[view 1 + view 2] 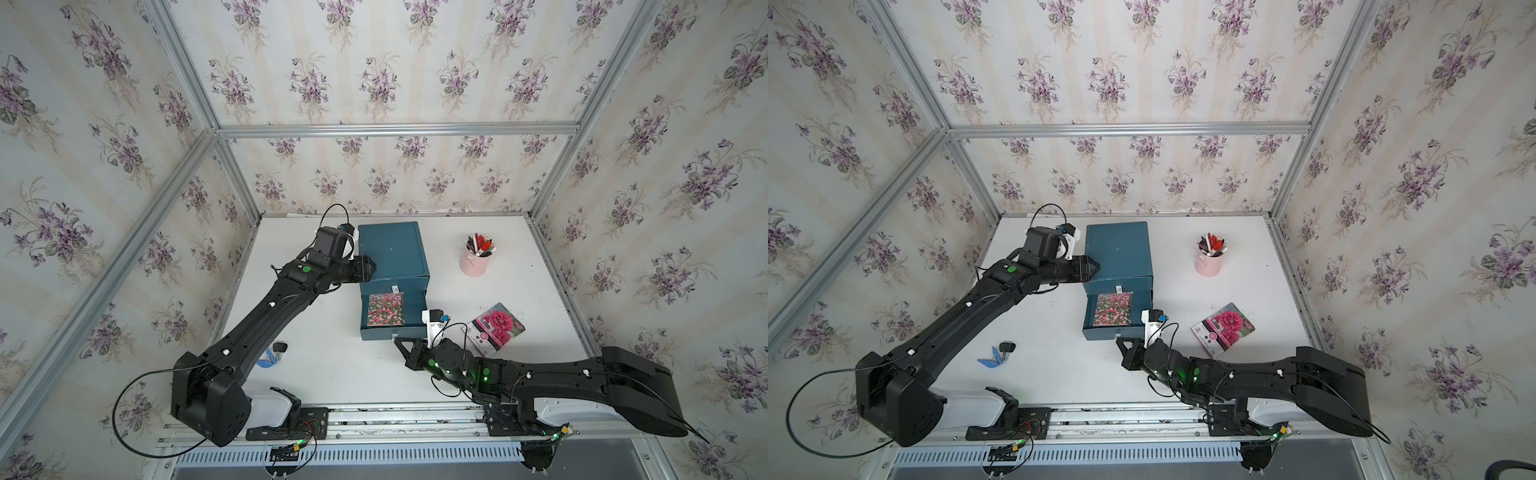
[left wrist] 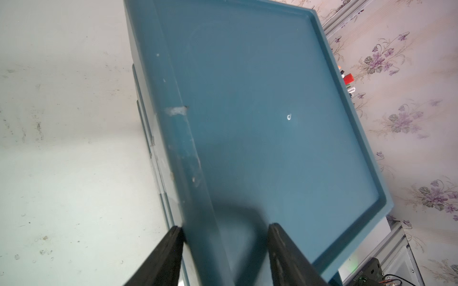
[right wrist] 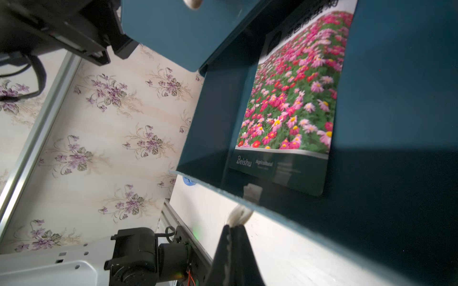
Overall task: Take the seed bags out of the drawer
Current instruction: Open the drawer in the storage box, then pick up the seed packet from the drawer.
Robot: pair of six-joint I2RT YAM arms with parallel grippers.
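A teal cabinet (image 1: 392, 249) (image 2: 272, 99) stands mid-table with its drawer (image 1: 392, 332) (image 1: 1100, 332) pulled out toward me. Inside lies a seed bag (image 1: 386, 308) (image 1: 1113, 308) (image 3: 292, 99) showing a mixed flower field. Another seed bag (image 1: 494, 328) (image 1: 1223, 328), with a pink bloom, lies on the table to the right. My right gripper (image 1: 395, 340) (image 1: 1117, 338) (image 3: 233, 226) is shut on the drawer's white pull tab (image 3: 239, 215). My left gripper (image 1: 372, 268) (image 1: 1096, 266) (image 2: 225, 226) is open, astride the cabinet's left top edge.
A pink cup of pens (image 1: 474, 262) (image 1: 1208, 264) stands at the back right. Keys with a blue tag (image 1: 274, 353) (image 1: 998, 355) lie on the table's left side, beside my left arm. Wallpapered walls with metal frames close in the table on three sides.
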